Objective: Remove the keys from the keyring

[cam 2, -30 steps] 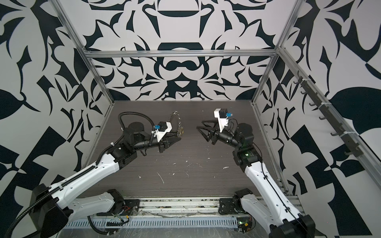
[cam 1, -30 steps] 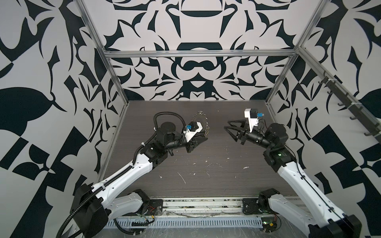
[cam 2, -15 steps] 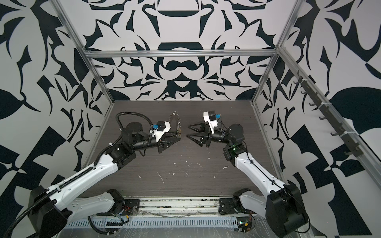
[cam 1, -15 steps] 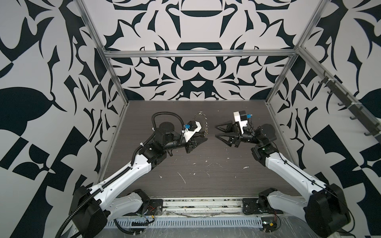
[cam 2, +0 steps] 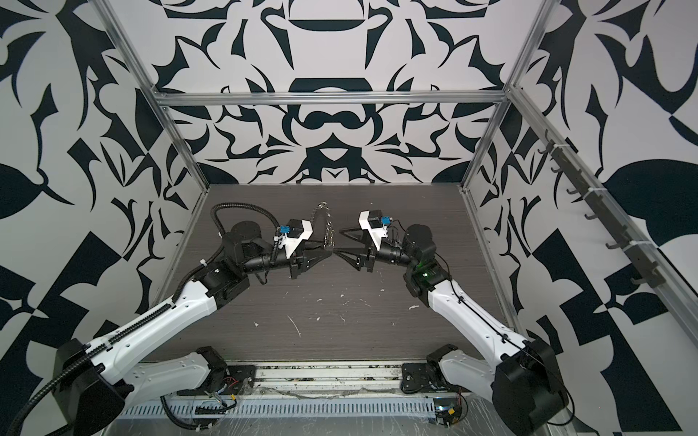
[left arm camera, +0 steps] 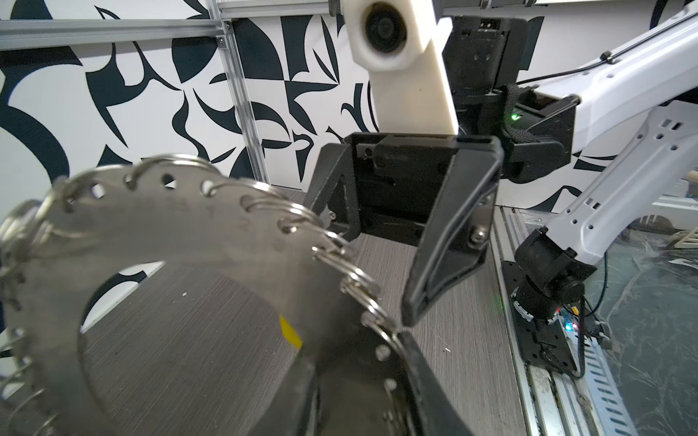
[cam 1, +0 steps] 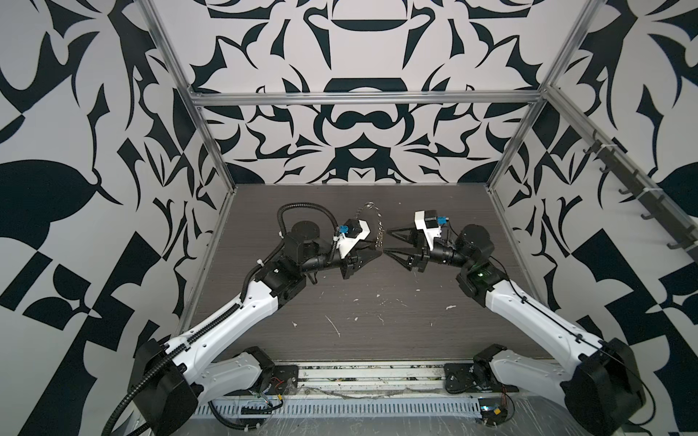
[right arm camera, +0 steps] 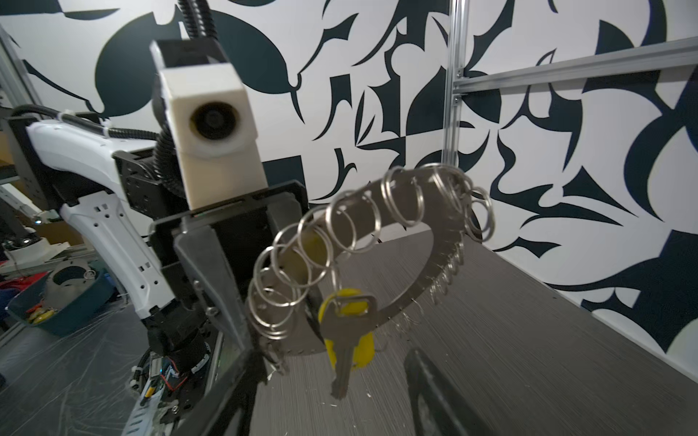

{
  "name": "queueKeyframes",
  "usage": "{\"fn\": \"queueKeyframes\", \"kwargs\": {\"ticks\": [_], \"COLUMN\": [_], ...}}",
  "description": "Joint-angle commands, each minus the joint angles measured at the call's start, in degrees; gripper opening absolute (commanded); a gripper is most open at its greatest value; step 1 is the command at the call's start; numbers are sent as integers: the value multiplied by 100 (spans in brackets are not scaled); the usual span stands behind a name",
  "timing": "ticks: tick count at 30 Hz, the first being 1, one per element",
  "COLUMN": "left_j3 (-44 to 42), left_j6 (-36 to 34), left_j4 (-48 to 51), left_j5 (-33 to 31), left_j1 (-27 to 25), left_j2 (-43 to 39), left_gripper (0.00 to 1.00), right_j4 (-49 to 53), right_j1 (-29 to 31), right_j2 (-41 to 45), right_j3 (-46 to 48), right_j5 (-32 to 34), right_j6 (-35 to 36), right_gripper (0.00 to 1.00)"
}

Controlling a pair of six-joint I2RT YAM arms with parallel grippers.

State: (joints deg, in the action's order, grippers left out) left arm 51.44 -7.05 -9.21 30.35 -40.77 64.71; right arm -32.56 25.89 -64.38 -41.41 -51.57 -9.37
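Left gripper (cam 1: pixel 376 253) clamped on the rim of the keyring (right arm camera: pixel 447 234), a flat steel hoop fringed with split rings, which stands up from its tips, clear of the table (cam 1: pixel 377 339). Right gripper (cam 1: pixel 388 241) faces it with jaws spread wide, holding nothing, one tip just beside the hoop's rim. Silver key (right arm camera: pixel 345 336) with yellow tag (right arm camera: pixel 365 351) hangs off the hoop, just ahead of the right gripper.

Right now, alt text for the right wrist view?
The left gripper holds up a silver keyring fringed with small split rings; a silver key and yellow tag hang from it. The right gripper, open, frames the key over the dark table.
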Motion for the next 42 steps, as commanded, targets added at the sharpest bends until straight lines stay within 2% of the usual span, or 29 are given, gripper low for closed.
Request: {"fn": "queueKeyframes", "kwargs": {"ticks": [1,7,15,20,23,25,29,37,42], "left_j3": [243,205,199,173,155,142,139,128,121], "left_j6": [80,107,137,151,160,169,177,210,239], "left_j4": [-282,-300,-270,-292,-308,-318,-318,-327,-335], "left_j5": [164,186,191,200,194,196,184,200,217], "left_j1": [34,34,34,34,35,34,34,34,35], "left_j2": [43,32,5,-23,-31,-39,-54,-53,-52], "left_gripper": [23,23,23,23,23,23,23,23,23], "right_j4": [-78,295,569,767,909,823,786,609,578], "right_j1": [65,76,225,225,232,230,230,361,461], "right_j2": [-21,-136,-173,-92,-50,-31,-52,-237,-413], "right_j3": [-243,-449,-493,-615,-737,-724,-733,-796,-919], "right_j5": [102,-114,833,1557,1736,1474,785,725,452], "right_j6": [266,592,1047,1152,1252,1287,1307,1292,1334], "right_gripper": [65,64,61,55,51,50,58,59,59]}}
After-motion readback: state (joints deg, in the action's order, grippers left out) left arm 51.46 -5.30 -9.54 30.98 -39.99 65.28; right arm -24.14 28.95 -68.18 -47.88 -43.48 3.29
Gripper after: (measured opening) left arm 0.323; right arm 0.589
